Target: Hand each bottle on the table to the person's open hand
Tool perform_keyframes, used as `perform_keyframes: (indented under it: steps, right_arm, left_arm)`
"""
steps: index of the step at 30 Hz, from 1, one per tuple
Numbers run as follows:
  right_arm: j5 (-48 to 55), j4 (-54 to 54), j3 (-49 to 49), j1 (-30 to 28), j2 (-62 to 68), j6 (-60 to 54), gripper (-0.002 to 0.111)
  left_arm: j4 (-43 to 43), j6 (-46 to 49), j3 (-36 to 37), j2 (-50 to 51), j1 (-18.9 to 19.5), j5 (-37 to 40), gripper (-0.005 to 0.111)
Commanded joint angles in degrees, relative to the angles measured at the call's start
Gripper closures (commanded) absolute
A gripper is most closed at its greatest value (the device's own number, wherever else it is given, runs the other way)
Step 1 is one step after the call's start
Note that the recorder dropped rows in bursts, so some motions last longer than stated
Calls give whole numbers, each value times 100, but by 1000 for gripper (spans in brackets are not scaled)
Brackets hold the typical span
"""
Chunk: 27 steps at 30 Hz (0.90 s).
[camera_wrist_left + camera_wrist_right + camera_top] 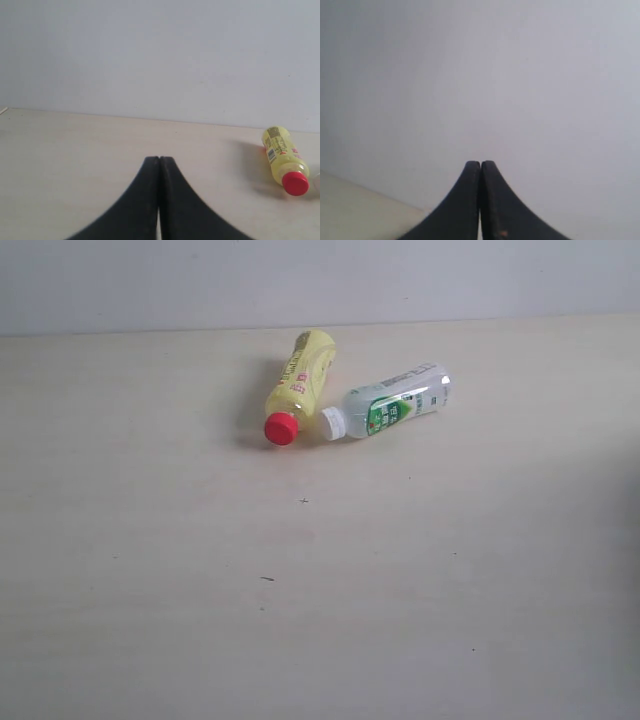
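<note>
A yellow bottle (pixel 298 385) with a red cap (pixel 281 428) lies on its side on the pale table (pixel 300 590), near the far edge by the wall (pixel 320 280). Whether its colour comes from a drink inside cannot be told. Just beside it lies a small clear bottle (pixel 395 401) with a green label, looking empty, its white cap (pixel 333 423) close to the red cap and its body angled away from the yellow bottle.

The left gripper (pixel 159 159) has its black fingers pressed together on nothing, well apart from the yellow bottle. The right gripper (pixel 480 162) is likewise closed and empty, facing the wall.
</note>
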Motion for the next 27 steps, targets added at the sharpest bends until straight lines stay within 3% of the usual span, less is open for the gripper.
perform_keyframes:
  steps: [1,27]
  right_arm:
    - [75,-152,38,-17,-703,-25,108]
    - [339,-137,24,-17,-962,215,108]
  left_arm:
    - [7,6,0,-38,7,-28,107]
    - [7,6,0,-38,7,-19,107]
